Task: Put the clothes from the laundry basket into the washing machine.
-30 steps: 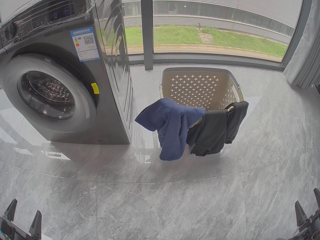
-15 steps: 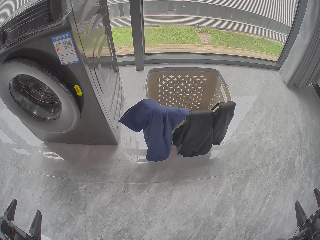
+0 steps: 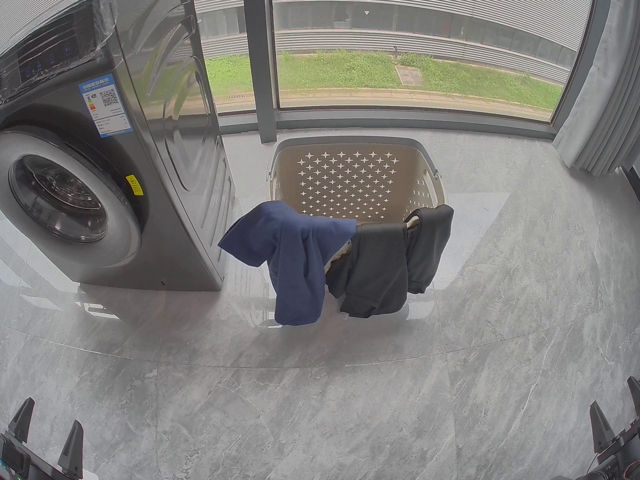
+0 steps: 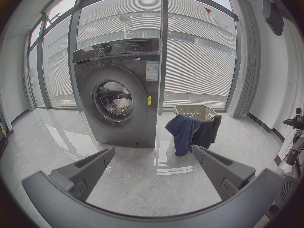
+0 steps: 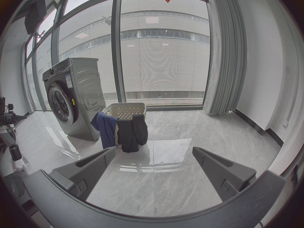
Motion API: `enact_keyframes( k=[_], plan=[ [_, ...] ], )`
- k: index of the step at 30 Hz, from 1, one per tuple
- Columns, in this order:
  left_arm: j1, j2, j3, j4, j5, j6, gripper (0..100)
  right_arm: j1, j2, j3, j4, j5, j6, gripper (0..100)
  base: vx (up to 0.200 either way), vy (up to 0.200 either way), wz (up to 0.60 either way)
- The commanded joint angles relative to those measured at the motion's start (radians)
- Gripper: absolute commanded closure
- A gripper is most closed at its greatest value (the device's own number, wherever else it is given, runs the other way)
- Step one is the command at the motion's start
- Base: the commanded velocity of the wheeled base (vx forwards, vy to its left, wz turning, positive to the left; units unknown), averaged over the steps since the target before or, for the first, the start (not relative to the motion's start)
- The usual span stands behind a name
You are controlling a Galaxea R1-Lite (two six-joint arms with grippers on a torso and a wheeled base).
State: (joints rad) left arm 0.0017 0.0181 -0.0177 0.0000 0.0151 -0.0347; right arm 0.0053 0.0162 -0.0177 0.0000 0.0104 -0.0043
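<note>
The basket (image 3: 353, 143) is pale beige plastic, its walls pierced with star-shaped holes, and it stands on the floor (image 3: 320, 408) just right of the washer (image 3: 173, 161), close to the window (image 3: 413, 41). A blue top (image 3: 293, 261) hangs over its near rim at the left corner, one part spreading towards the washer and the rest drooping almost to the floor. Beside it and touching it, dark clothes (image 3: 377, 275) drape over the same rim, with a second dark fold over the right corner; I cannot tell whether that is one garment or two. The basket's inner wall shows bare behind them. The washer is grey, with clear film over its control panel, and its round glass door (image 3: 60, 198) looks shut and faces the open floor. A narrow strip of floor separates the washer's side from the basket. To the right of the basket the polished grey floor runs open as far as the curtain (image 3: 600, 115). A wide stretch of bare floor lies between the clothes and the claws. The left claw (image 4: 153, 150) is spread and holds nothing, low and well back from the washer. The right claw (image 5: 152, 151) is likewise spread and holds nothing, well back from the basket.
</note>
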Motion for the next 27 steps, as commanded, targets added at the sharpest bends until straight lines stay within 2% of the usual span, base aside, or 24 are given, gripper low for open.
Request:
enact_keyframes(
  k=[1,21,27],
  plan=[
    [0.000,-0.015,0.015,0.000,0.000,-0.001,0,0.001,-0.016,0.018,0.000,0.000,0.000,0,0.000,0.000,0.00],
    [0.000,-0.015,0.015,0.000,0.000,-0.002,0,0.001,-0.016,0.018,0.000,0.000,0.000,0,0.000,0.000,0.00],
    [0.000,-0.015,0.015,0.000,0.000,-0.002,0,0.001,-0.016,0.018,0.000,0.000,0.000,0,0.200,0.000,0.00]
  ],
)
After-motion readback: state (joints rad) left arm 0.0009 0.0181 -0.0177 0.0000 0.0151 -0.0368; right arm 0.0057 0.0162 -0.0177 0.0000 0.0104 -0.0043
